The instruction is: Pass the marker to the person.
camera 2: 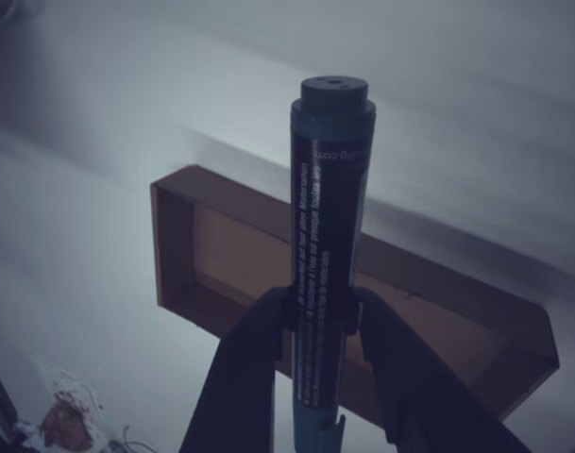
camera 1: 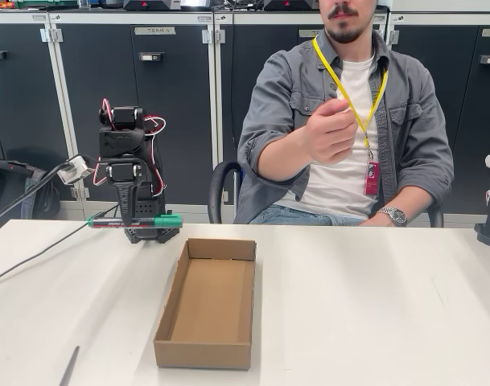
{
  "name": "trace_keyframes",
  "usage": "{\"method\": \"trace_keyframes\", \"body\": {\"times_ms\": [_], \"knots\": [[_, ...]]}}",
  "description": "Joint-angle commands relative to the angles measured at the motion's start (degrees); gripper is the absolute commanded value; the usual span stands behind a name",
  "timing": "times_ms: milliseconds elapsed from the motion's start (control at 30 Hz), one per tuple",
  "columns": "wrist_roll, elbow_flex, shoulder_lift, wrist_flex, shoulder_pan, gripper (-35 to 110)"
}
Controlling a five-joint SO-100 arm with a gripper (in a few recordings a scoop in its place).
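Observation:
The green marker (camera 1: 140, 220) with its red band lies level just above the table's far left part, held across its middle by my black gripper (camera 1: 137, 215), which is shut on it. In the wrist view the marker (camera 2: 325, 255) points away from the camera, clamped between the two dark fingers (camera 2: 254, 359) of the gripper (camera 2: 322, 316), its cap end at the bottom edge. The person (camera 1: 349, 121) sits behind the table in a grey overshirt, with a loosely curled hand (camera 1: 329, 129) raised at chest height, well to the right of the gripper.
An open, empty cardboard box (camera 1: 207, 304) sits mid-table, also seen in the wrist view as the cardboard box (camera 2: 188, 245) under the marker. A thin grey stick (camera 1: 68, 367) lies at the front left edge. A cable (camera 1: 35, 256) runs over the table's left side.

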Motion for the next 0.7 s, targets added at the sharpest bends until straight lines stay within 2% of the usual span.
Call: {"method": "trace_keyframes", "body": {"times_ms": [0, 200, 433, 667], "knots": [[-6.6, -4.9, 2.2, -3.9, -5.6, -5], [-18.1, -9.2, 0.4, -6.2, -13.4, -5], [-29.2, -10.8, -0.4, -12.0, -17.8, -5], [-30.9, -14.3, -0.9, -19.9, -21.6, -5]]}}
